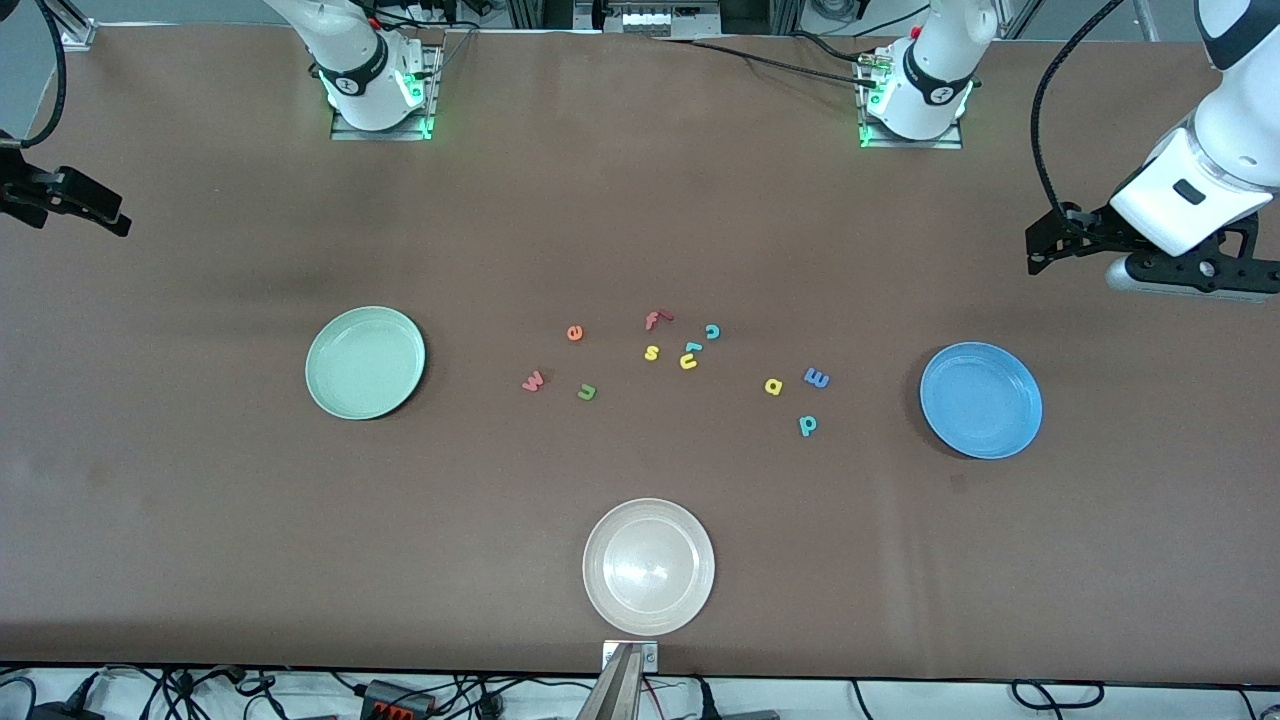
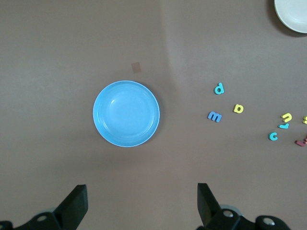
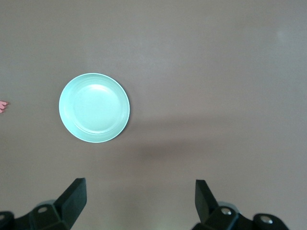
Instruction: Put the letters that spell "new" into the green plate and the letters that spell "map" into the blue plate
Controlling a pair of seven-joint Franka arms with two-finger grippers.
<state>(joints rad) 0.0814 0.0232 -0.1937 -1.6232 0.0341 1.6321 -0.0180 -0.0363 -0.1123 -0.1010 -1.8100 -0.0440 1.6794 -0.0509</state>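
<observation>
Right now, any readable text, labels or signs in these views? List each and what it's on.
No printed words, brands or numbers are legible; the only characters are the loose foam letters lying on the table:
"e" - orange letter
"w" - salmon-red letter
"n" - olive-green letter
"f" - red letter
"s" - yellow letter
"u" - yellow letter
"c" - teal letter
"a" - yellow letter
"m" - blue letter
"p" - teal letter
Round marks on the robot bases: too small to read.
</observation>
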